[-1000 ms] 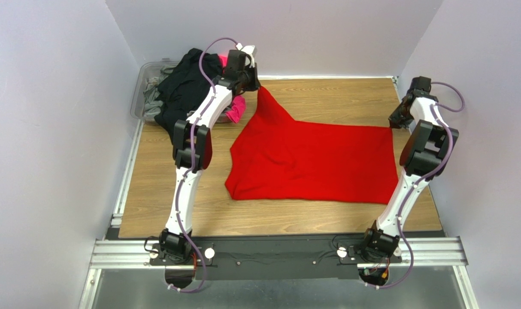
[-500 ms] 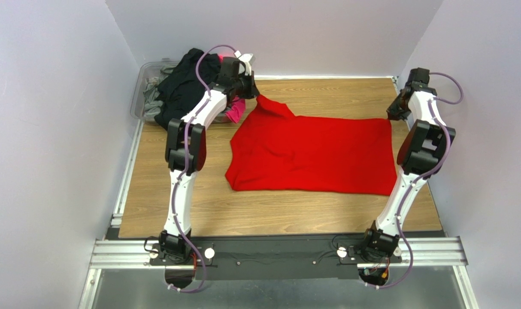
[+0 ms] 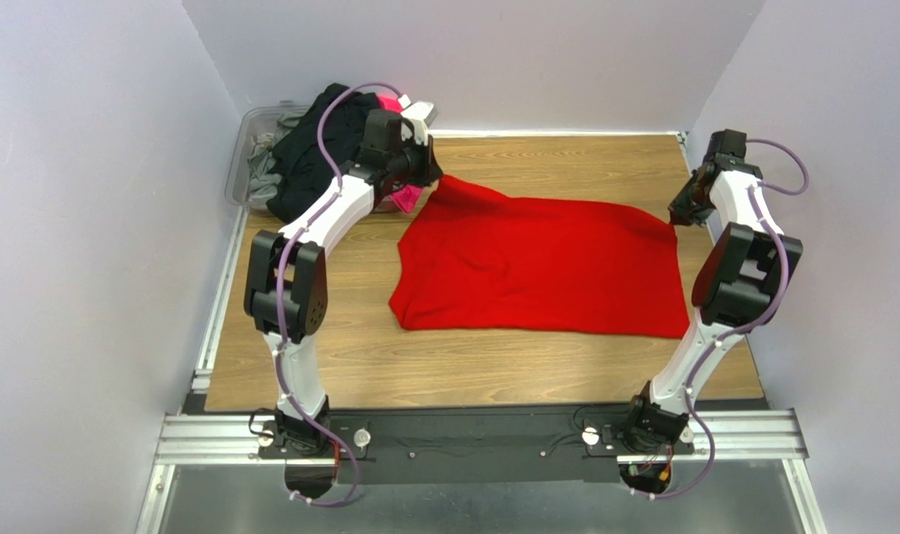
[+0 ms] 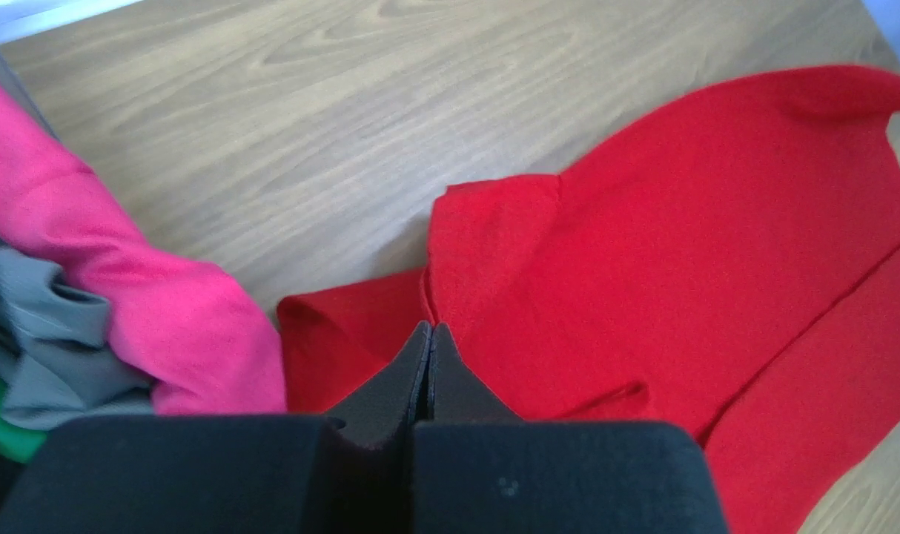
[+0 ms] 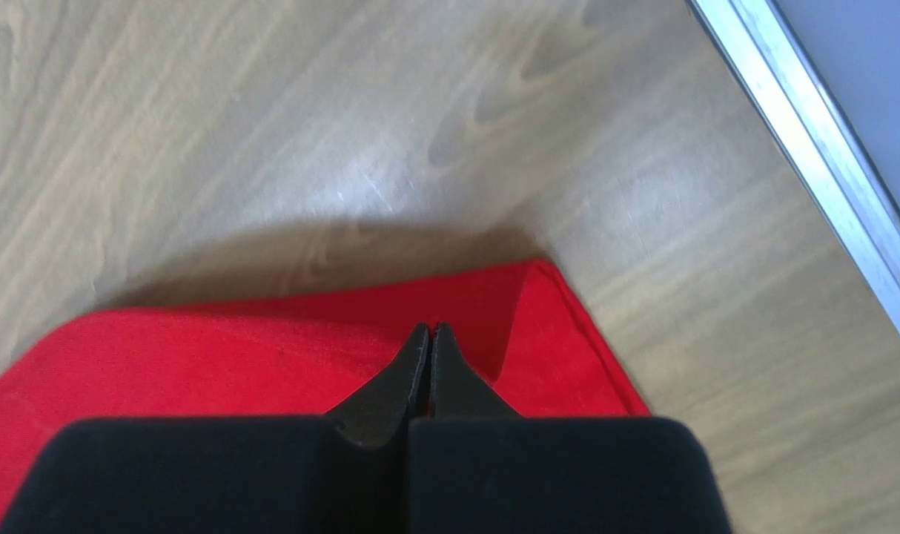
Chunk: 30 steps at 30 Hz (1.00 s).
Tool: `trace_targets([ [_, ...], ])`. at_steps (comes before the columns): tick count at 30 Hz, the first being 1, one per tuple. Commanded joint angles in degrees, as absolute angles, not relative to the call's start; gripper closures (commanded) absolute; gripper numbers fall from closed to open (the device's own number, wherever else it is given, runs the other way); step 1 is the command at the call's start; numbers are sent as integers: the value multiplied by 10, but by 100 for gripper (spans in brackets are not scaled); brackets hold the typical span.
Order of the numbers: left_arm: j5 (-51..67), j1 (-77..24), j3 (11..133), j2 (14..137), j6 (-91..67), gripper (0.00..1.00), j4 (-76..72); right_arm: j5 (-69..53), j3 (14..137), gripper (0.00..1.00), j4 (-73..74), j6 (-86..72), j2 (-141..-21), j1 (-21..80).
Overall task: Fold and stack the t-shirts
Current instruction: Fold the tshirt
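Far corners of red t-shirt (image 3: pixel 544 267) pinched

The red t-shirt lies spread over the wooden table (image 3: pixel 310 356), centre to right. The left gripper (image 4: pixel 427 334) has its fingers pressed together on the shirt's far-left corner, and the cloth rises toward it. The right gripper (image 5: pixel 429 334) has its fingers pressed together on the far-right corner, low over the wood. The clear bin (image 3: pixel 246 139) at far left holds a black t-shirt (image 3: pixel 310 156), a hot pink t-shirt (image 4: pixel 120 289) and a grey t-shirt (image 4: pixel 42 334). The pink one lies just beside the red corner

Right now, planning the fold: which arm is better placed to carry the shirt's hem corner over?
Probably right: the right gripper is shut on the red t-shirt at its hemmed corner; the left gripper pinches the sleeve end.
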State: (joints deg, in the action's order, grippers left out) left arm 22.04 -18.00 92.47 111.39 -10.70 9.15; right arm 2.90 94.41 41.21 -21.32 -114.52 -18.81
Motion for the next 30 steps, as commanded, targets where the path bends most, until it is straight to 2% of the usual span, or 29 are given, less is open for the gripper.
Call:
trace_targets([
  [1,213,-197,868,1078,-88,100,76,38,897,99,421,-211,-1098,-188],
  [13,119,-213,703,948,-114,100,61,112,779,99,419,-221,-1006,-188],
  [30,104,-230,555,834,-140,100,34,174,718,99,417,-225,-970,-188],
])
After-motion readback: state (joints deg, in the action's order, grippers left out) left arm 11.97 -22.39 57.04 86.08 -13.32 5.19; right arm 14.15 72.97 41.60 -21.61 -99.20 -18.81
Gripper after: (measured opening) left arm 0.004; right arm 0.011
